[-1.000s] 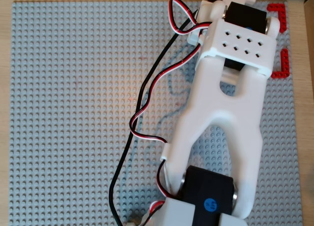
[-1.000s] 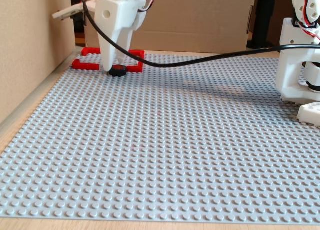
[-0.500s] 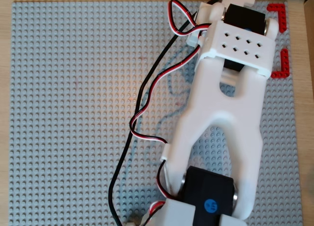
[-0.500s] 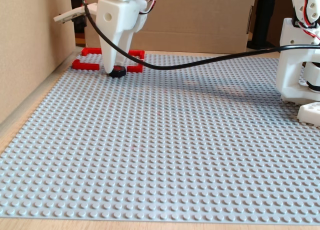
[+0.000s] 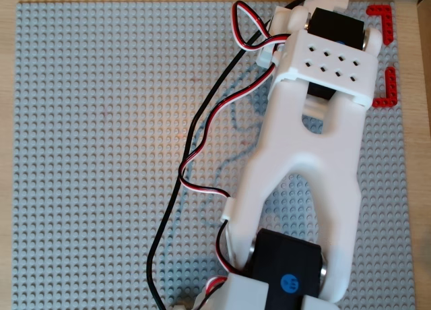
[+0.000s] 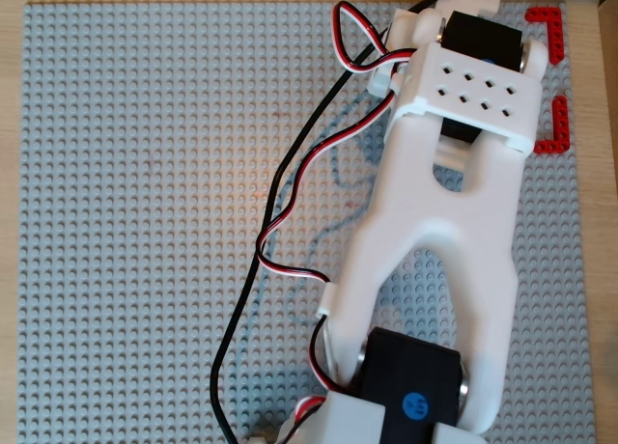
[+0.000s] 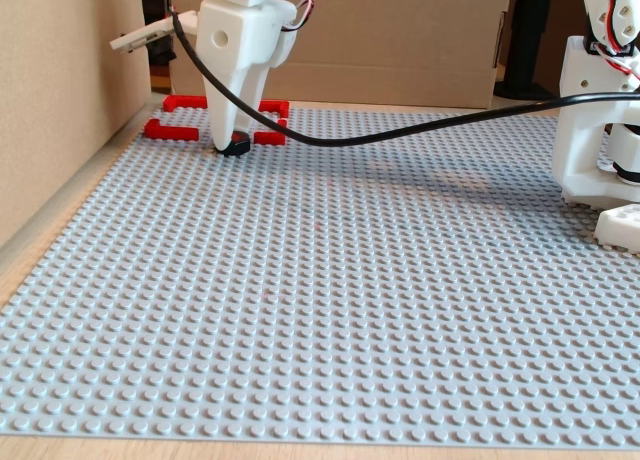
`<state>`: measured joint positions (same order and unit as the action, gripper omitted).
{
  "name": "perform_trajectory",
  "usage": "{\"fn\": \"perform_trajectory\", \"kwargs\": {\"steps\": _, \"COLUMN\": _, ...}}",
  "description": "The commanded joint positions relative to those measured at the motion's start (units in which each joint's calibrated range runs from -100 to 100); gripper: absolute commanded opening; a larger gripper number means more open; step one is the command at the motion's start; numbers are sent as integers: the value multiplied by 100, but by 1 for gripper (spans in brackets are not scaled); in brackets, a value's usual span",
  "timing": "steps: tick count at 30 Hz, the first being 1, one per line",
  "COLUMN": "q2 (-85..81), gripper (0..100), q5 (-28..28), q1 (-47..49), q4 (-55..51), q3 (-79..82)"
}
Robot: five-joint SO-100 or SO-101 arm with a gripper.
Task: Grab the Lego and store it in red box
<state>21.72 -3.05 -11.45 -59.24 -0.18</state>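
Beside the red box, Lego now tilted under tool (flat earlier).

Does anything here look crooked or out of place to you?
Only slightly. In the fixed view the small black Lego seems tipped rather than flat, under the white claw at the near edge of the red box. Whether it sits inside the outline is hard to tell. The studded grey baseplate looks tidy.

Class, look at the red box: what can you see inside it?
In the fixed view the red box is partly hidden behind the gripper. The black Lego shows at its near edge; whether it lies inside cannot be told.
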Motion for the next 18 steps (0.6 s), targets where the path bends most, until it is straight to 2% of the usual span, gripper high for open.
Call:
{"fn": "perform_trajectory", "kwargs": {"steps": 1, "q2": -274, "gripper": 8, "q5": -23, "q1": 10, "q4": 29, "q3": -9}}
{"fn": "perform_trajectory", "kwargs": {"steps": 12, "q2": -401, "gripper": 8, "q5": -159, "q1": -638, "q4": -462, "q3": -1218}}
{"fn": "perform_trajectory", "kwargs": {"steps": 18, "q2": -350, "gripper": 8, "q5": -263, "q1": -1017, "q4": -129, "q3": -1237}}
